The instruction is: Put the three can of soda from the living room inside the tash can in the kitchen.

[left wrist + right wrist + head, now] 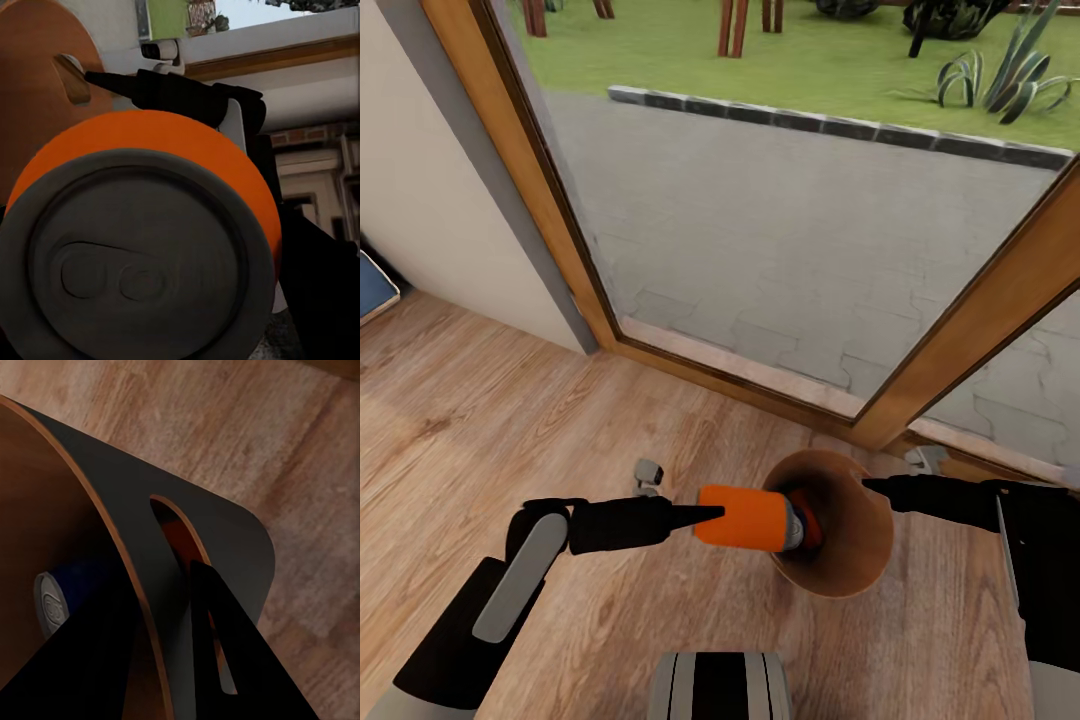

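- A light wood plank floor [480, 420] runs up to a wood-framed glass door [780, 250]; paving and grass lie outside.
- The brown trash can [860, 560] is held off the floor, tilted, its mouth towards the left arm.
- The right gripper [176, 645] is clamped on the trash can's rim, one finger inside, one outside.
- The left gripper [705, 515] is closed on an orange soda can [745, 518], lying level, grey bottom at the can's mouth.
- Inside lie another orange can [810, 522] and a blue can [64, 596].
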Controlling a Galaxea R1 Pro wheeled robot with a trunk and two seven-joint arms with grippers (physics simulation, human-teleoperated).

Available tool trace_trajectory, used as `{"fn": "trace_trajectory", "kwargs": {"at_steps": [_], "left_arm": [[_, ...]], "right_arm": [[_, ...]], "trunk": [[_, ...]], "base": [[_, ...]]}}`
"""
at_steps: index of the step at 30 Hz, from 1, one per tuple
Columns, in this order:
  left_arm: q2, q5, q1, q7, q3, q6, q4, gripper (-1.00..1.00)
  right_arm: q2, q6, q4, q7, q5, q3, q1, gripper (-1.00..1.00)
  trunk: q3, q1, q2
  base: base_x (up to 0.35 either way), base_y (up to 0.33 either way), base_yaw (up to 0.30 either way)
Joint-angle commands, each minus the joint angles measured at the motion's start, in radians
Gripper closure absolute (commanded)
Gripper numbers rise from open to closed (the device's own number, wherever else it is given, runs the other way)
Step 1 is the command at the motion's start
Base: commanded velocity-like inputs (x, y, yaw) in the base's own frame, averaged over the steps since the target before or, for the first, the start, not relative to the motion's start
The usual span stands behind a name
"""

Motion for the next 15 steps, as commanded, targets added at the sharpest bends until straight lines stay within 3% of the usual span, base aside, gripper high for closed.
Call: {"fn": "trace_trajectory", "kwargs": {"at_steps": [1,8,9,10,11,15], "left_arm": [[0.0,0.001,0.0,-0.001,0.0,0.0,0.0,1.0],[-0.023,-0.007,0.0,0.006,0.0,0.0,0.0,1.0],[-0.035,-0.011,0.0,0.012,-0.001,0.0,0.0,1.0],[-0.066,-0.022,0.0,0.048,-0.001,0.0,0.0,1.0],[-0.075,-0.025,0.0,0.062,-0.001,0.0,0.0,1.0],[-0.166,-0.043,-0.001,0.231,-0.001,0.0,0.0,1.0]], "right_arm": [[0.0,0.016,0.0,0.002,-0.02,0.0,0.0,1.0],[0.0,0.016,0.0,0.003,-0.02,0.0,0.0,1.0],[0.0,0.016,0.0,0.003,-0.02,0.0,0.0,1.0],[0.0,0.016,0.0,0.003,-0.021,0.0,0.0,1.0],[0.0,0.016,0.0,0.003,-0.02,0.0,0.0,1.0],[-0.001,0.016,0.0,0.004,-0.022,0.0,0.0,1.0]], "trunk": [[0.0,0.0,0.0],[0.0,0.0,0.0],[0.0,0.0,0.0],[0.0,0.0,0.0],[0.0,0.0,0.0],[0.0,0.0,0.0]], "base": [[0.0,0.0,0.0],[0.0,0.0,0.0],[0.0,0.0,0.0],[0.0,0.0,0.0],[0.0,0.0,0.0],[0.0,0.0,0.0]]}}
